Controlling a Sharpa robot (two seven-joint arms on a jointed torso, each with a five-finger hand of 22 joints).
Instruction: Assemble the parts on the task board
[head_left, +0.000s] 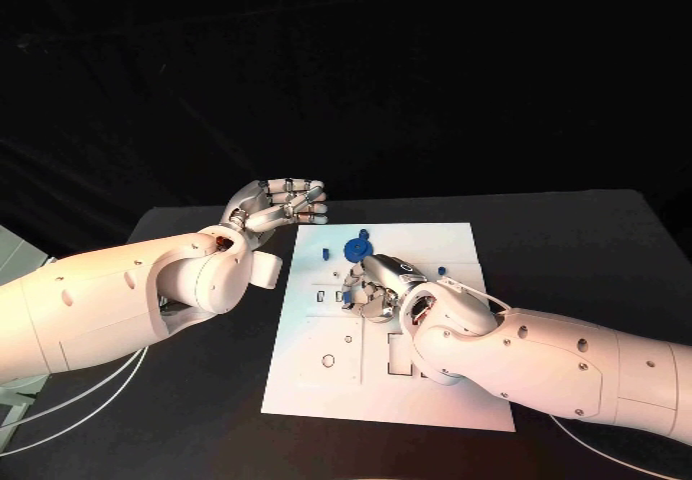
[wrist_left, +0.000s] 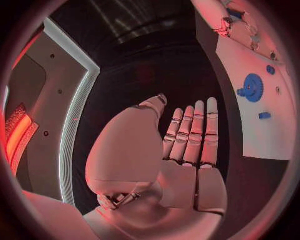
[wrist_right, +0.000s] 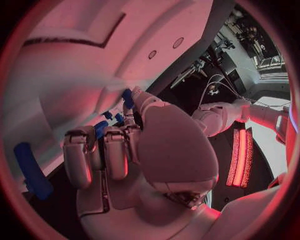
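nearest, the white task board (head_left: 310, 385) lies in the middle of the black tabletop (head_left: 188, 420), its near edge toward the robot. over the middle of the board the right robot hand (head_left: 378, 290) is bent down onto the plate with its fingers curled in; the right wrist view shows small blue parts (wrist_right: 103, 127) at its fingertips (wrist_right: 127, 95), but whether it grips one i cannot tell. another long blue part (wrist_right: 31, 170) lies on the board beside that hand. farther on, near the board's far edge, a blue gear (head_left: 359, 246) rests on the plate, with a small blue block (wrist_left: 265, 115) just beside it. off the board's far left corner the left robot hand (head_left: 278, 205) hangs above the tabletop, fingers straight, side by side, holding nothing.
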